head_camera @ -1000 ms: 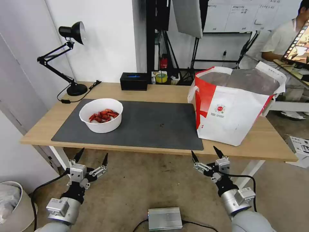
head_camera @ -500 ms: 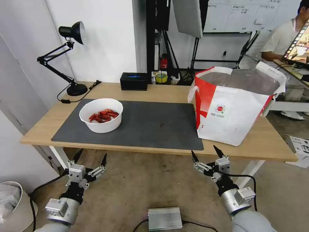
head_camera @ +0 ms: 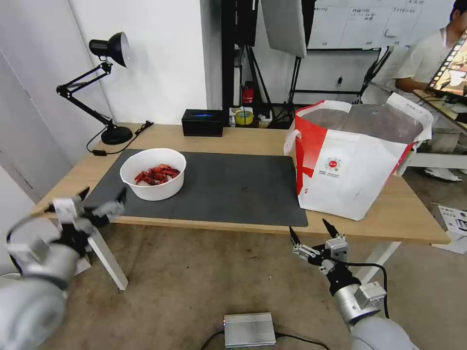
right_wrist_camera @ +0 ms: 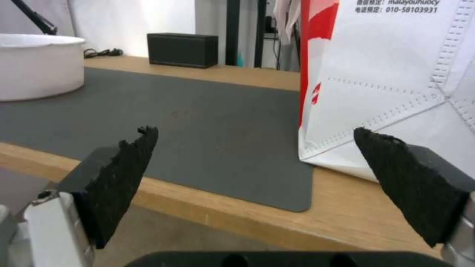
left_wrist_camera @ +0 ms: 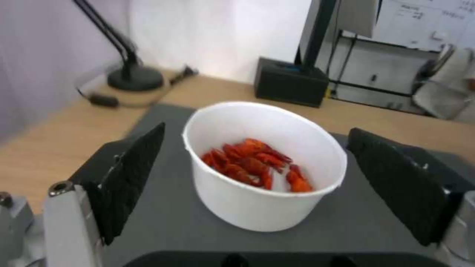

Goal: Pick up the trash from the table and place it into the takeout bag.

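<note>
A white round bowl (head_camera: 152, 173) (left_wrist_camera: 265, 167) holding red crayfish shells (head_camera: 157, 174) (left_wrist_camera: 252, 167) sits on the left part of the dark grey mat (head_camera: 219, 187) on the wooden table (head_camera: 243, 138). My left gripper (head_camera: 85, 203) (left_wrist_camera: 257, 178) hovers open at the table's front left edge, just short of the bowl, which lies between its spread fingers (left_wrist_camera: 128, 174) in the wrist view. The takeout bag (head_camera: 352, 155) (right_wrist_camera: 391, 85) stands open at the table's right end. My right gripper (head_camera: 314, 234) (right_wrist_camera: 257, 178) hangs open in front of the front edge, near the bag.
A black desk lamp (head_camera: 104, 87) stands at the back left corner, its cable trailing on the wood. A black rectangular box (head_camera: 202, 122) (left_wrist_camera: 291, 81) (right_wrist_camera: 183, 50) sits at the back edge and a yellow tape roll (head_camera: 243, 117) is behind the table. A grey metal box (head_camera: 249, 329) lies on the floor.
My left arm has swung up and leftward from in front of the table to its front left edge, near the bowl. The right arm has stayed put.
</note>
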You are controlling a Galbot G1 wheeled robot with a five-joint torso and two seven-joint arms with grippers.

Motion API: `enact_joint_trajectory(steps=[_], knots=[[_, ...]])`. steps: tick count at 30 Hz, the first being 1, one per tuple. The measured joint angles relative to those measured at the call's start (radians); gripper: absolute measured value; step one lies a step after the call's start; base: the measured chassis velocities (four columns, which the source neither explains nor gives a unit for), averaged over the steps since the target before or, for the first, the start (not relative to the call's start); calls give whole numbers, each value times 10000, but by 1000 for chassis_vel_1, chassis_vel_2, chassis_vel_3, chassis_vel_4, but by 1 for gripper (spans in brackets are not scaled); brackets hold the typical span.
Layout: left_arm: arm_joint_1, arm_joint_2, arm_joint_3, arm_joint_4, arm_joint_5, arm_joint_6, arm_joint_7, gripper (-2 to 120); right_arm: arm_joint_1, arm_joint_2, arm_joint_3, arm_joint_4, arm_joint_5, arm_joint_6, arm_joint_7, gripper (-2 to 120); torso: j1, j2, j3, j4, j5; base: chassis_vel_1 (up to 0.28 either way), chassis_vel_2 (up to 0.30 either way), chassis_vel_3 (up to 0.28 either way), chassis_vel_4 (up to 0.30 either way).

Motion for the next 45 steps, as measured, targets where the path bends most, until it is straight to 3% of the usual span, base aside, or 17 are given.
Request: enact_joint_trajectory(steps=[1, 2, 3, 5, 6, 9, 10, 12, 14, 17, 20, 22, 23, 25, 34, 45], knots=[[-255, 203, 7, 151, -559, 269, -83, 100, 1, 0, 1, 0, 1, 0, 1, 100, 0, 0, 0, 1, 0, 0, 0, 0, 0], [-1024, 744, 178, 615, -1768, 860, -223, 100, 2, 0, 1, 1, 3, 0, 0, 100, -1, 0, 0, 0, 3, 0, 0, 0, 0], [-1024, 744, 178, 615, -1768, 860, -223, 100, 2, 0, 1, 1, 3, 0, 0, 100, -1, 0, 0, 0, 3, 0, 0, 0, 0], [-2128, 1371, 712, 1261, -2787, 1441, -306, 100, 3, -1, 0, 2, 5, 0, 1, 100, 0, 0, 0, 0, 2, 0, 0, 0, 0], [-2128, 1371, 712, 1261, -2787, 1441, -306, 100, 3, -1, 0, 2, 5, 0, 1, 100, 0, 0, 0, 0, 2, 0, 0, 0, 0], [-3741, 2043, 1969, 2057, -3484, 2334, -632, 100, 5, -1, 0, 2, 7, 0, 1, 100, 0, 0, 0, -2, 3, 0, 0, 0, 0], [-3741, 2043, 1969, 2057, -3484, 2334, -632, 100, 5, -1, 0, 2, 7, 0, 1, 100, 0, 0, 0, -2, 3, 0, 0, 0, 0], [-4839, 2380, 2928, 2648, -3996, 3026, -1082, 100, 5, -1, -1, 3, 10, 0, 0, 100, 0, 0, 0, -2, 5, 0, 0, 0, 0], [-5218, 2475, 3222, 2879, -4368, 3340, -1342, 100, 5, -1, 0, 3, 11, -1, -1, 100, 0, 0, 0, -2, 3, 0, 0, 0, 0], [-6451, 2599, 4349, 3710, -5116, 4140, -1893, 100, 5, -2, -1, 3, 11, -2, 0, 100, 0, 0, -1, 0, 4, 0, 0, 0, 0], [-7174, 2546, 5019, 4238, -5389, 4348, -1905, 100, 5, -2, -1, 3, 11, -4, -3, 100, 0, 0, -1, 1, 4, 0, 0, 0, 0], [-7174, 2546, 5019, 4238, -5389, 4348, -1905, 100, 5, -2, -1, 3, 11, -4, -3, 100, 0, 0, -1, 1, 4, 0, 0, 0, 0], [-7987, 2378, 5714, 4763, -5815, 4418, -1895, 100, 4, -2, -1, 3, 12, -5, -2, 100, 0, 0, -1, 0, 3, 0, 0, 0, 0], [-8645, 2218, 6353, 5206, -6035, 4418, -1882, 100, 5, -2, -2, 3, 12, -8, -2, 100, 0, 0, -1, -1, 5, 0, 0, 0, 0], [-10325, 1654, 8150, 6260, -5987, 4381, -2156, 100, 5, -2, -1, 3, 12, -11, -1, 100, 0, 0, -1, -1, 7, 0, 0, 0, 0], [-10557, 1221, 8961, 7074, -5108, 4347, -2193, 100, 5, -2, -1, 3, 12, -12, -1, 100, -1, 0, -1, 0, 4, 0, 0, 0, 0]])
